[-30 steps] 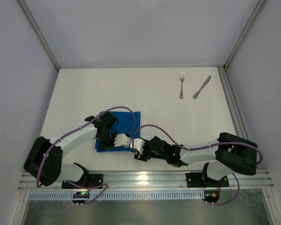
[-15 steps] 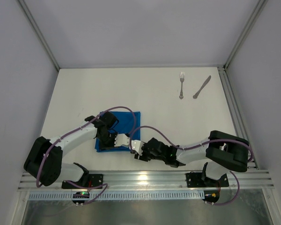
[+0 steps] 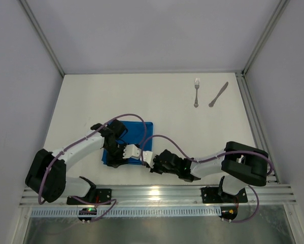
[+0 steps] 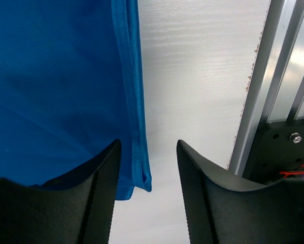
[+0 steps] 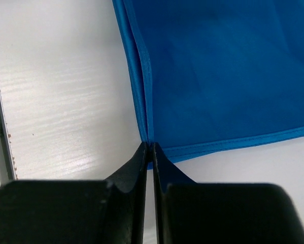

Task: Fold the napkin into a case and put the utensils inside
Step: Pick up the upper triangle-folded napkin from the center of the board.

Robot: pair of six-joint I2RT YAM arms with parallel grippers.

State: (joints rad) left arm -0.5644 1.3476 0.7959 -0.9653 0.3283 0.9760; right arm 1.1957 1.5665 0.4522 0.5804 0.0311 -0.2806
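The white table (image 3: 167,117) fills the floor of a grey-walled booth, with a metal rail (image 3: 157,193) along its near edge where both arms are bolted.

The napkin (image 3: 134,133) lies flat on the near left part of the table, a bright blue, roughly square patch. Both arms reach in over its near edge. In the left wrist view the napkin (image 4: 55,86) shows a hemmed edge with a second hem line close beside it, ending in a corner on the bare table, and the rail (image 4: 253,101) runs down the right.

The left gripper (image 3: 122,151) sits over the near part of the napkin. Its jaws are spread, and the left gripper (image 4: 147,145) straddles the hemmed edge at the corner without gripping it.

The right gripper (image 3: 145,158) is at the napkin's near right corner. Its jaws are pressed together, and the right gripper (image 5: 150,147) pinches the hem of the napkin (image 5: 217,71) just at the corner.

The fork (image 3: 196,92) and the knife (image 3: 218,94) lie near each other at the far right of the table, well apart from the napkin. The fork points straight away and the knife is angled to the right.
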